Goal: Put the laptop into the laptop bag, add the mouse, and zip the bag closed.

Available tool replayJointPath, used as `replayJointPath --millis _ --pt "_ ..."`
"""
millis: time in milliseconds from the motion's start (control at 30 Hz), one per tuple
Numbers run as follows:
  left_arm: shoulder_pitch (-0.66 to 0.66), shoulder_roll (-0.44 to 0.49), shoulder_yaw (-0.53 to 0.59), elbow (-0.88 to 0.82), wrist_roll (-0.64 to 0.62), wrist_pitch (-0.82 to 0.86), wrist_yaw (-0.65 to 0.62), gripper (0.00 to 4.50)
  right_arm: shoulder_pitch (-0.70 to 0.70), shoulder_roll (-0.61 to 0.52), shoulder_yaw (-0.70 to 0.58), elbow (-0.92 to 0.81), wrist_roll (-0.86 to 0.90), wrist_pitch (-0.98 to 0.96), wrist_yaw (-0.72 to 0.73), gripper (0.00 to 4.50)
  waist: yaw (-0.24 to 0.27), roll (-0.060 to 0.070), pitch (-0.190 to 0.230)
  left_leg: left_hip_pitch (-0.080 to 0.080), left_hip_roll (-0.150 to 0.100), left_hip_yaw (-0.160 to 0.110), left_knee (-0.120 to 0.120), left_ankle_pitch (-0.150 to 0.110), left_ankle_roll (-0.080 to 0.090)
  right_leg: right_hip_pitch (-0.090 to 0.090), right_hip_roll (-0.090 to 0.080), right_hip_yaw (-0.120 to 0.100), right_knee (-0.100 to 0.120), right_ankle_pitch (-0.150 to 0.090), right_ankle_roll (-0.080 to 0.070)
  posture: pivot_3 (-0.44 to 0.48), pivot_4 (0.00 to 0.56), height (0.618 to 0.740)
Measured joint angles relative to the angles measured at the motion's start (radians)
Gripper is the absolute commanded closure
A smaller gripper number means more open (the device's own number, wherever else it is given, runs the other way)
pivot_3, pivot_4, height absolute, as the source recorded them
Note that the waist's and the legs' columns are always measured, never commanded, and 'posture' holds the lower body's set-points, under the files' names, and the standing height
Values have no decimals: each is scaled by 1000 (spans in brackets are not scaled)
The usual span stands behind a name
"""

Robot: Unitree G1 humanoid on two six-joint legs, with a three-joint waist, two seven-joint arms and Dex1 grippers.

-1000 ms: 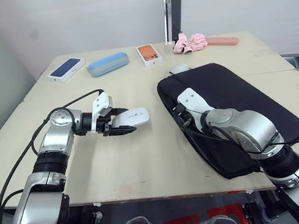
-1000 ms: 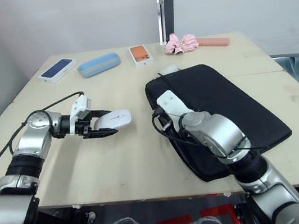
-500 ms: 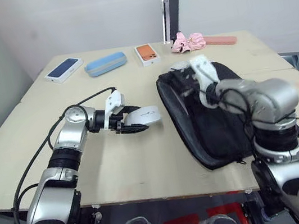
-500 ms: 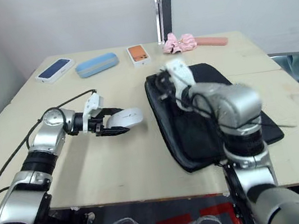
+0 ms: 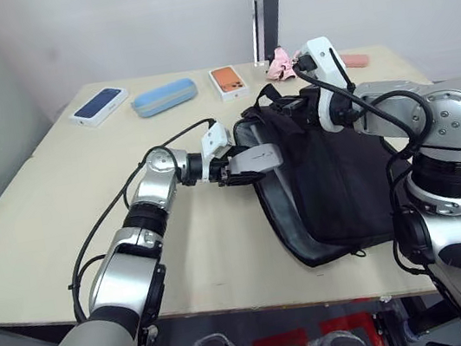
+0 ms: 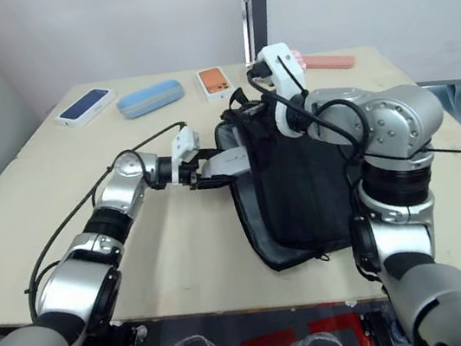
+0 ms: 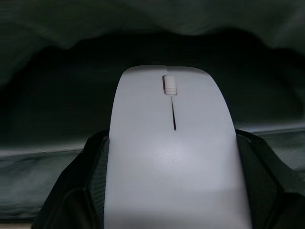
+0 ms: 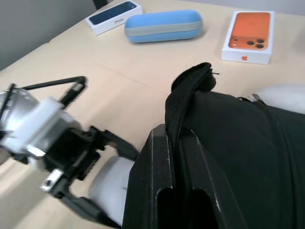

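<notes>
The black laptop bag (image 5: 342, 186) lies on the right half of the table, its far-left edge lifted so that its mouth gapes. My right gripper (image 5: 289, 111) is shut on the bag's strap (image 8: 180, 119) at that raised edge and holds it up. My left gripper (image 5: 251, 164) is shut on the flat white mouse (image 7: 171, 162), its black fingers (image 7: 71, 191) on either side of it. The mouse (image 5: 255, 159) sits level right at the opening, its front pointing into the dark inside. The laptop's silver edge shows inside the bag.
Along the far side of the table (image 5: 52, 210) lie a dark blue phone box (image 5: 101, 104), a light blue oval case (image 5: 166, 98), an orange phone box (image 5: 229, 83) and a pink item (image 5: 280, 61). Something white (image 8: 286, 95) rests beside the bag's far end.
My left gripper has carried the mouse to the right, up to the bag's mouth. My right gripper has pulled the bag's far-left edge up and back, folding the top open.
</notes>
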Motion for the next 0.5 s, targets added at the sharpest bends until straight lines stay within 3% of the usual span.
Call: replayJointPath --millis 100,500 --pt "-40 -71 -1 87 28 -49 59 1645 1 5 1 0 27 0 -34 4451 16 0 0 -1 0 0 2 0 1 0 -1 0 0 0 -1 0 150 740" --pt "-62 -166 0 203 77 -117 138 1645 -2 -25 -20 4 128 0 -115 4451 21 0 0 -2 -1 -1 2 0 1 0 -1 0 0 0 0 0 150 740"
